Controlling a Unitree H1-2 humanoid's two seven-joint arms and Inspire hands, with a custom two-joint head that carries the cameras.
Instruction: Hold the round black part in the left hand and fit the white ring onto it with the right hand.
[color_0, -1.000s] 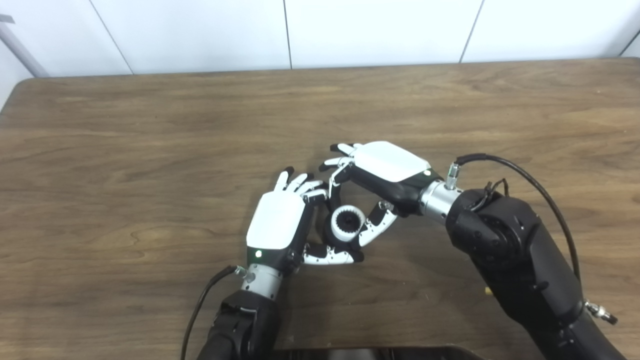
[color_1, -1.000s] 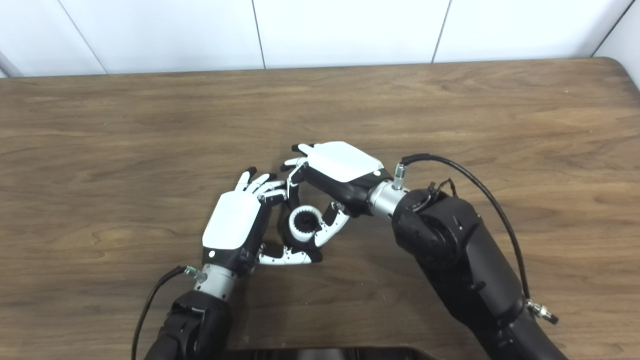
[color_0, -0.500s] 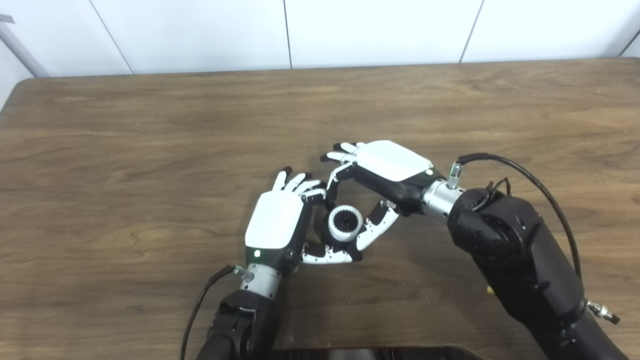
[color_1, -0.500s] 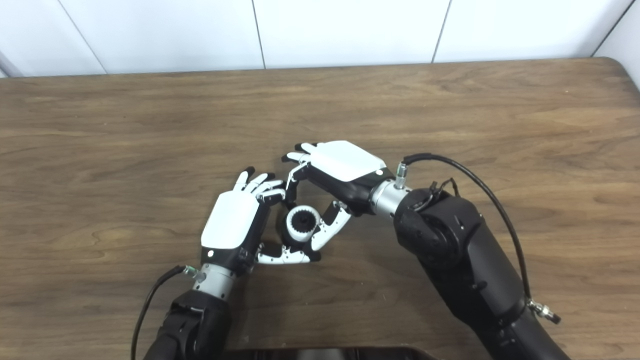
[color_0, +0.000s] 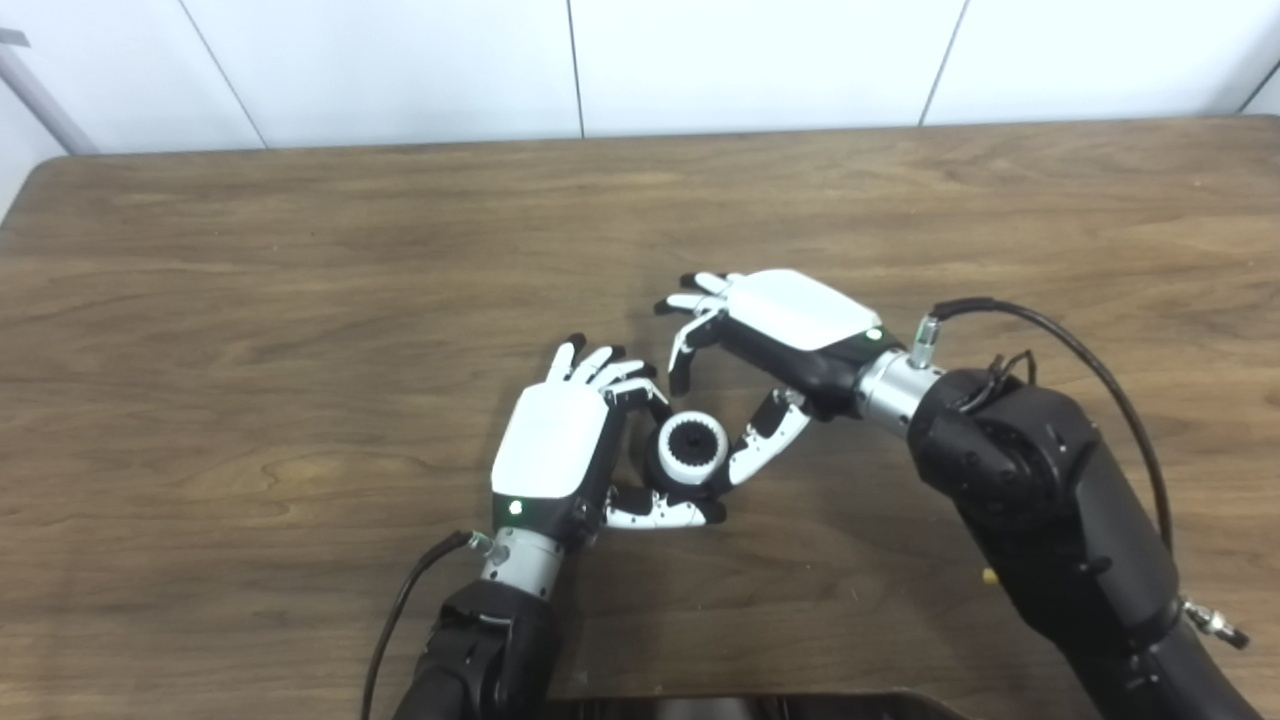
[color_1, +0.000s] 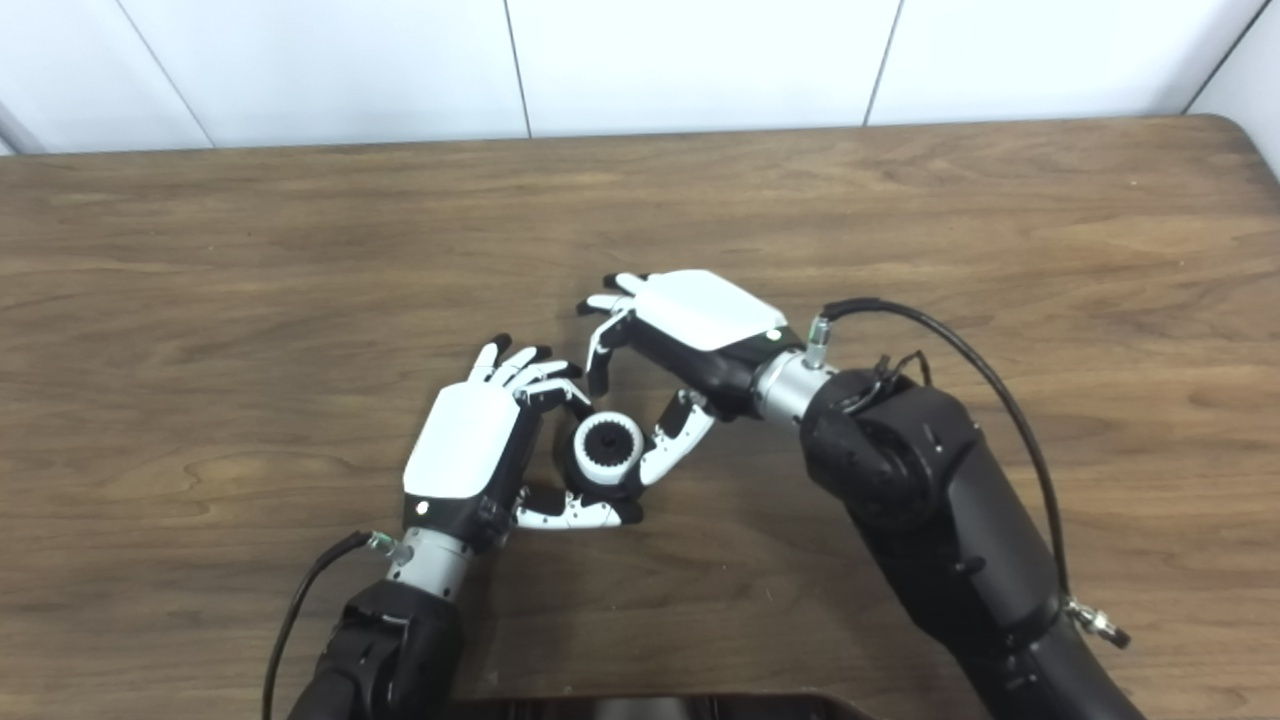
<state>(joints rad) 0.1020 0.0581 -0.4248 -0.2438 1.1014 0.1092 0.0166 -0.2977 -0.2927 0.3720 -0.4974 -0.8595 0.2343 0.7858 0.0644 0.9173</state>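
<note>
The left hand (color_0: 560, 455) sat low on the wooden table (color_0: 250, 300), thumb and curled fingers pinching the round black part (color_0: 692, 440) between them, just as they had half a second before. The white ring (color_0: 690, 458) was wrapped around that part, toothed black centre showing through the middle, and it looked seated rather than cocked, though how deep it had gone I couldn't tell from up here.

Then the change: the right hand (color_0: 775, 345) had shifted! Its fingers, which had been clear of the ring a moment earlier too, had shifted slightly up and to the right, and they hung spread with nothing in them. Only its thumb lay close beside the ring's right flank; touching or not, I couldn't say. That read to me as the fit made and the right hand backing out.

Room to move was generous. Both hands worked near the table's middle, well apart from the far edge and from the rounded left and right corners. The right forearm (color_0: 1040, 500) filled the near right, with bare wood behind the hand for a clean retreat. A dark edge (color_0: 750, 706) sat at the bottom of the view, between the two arms.
</note>
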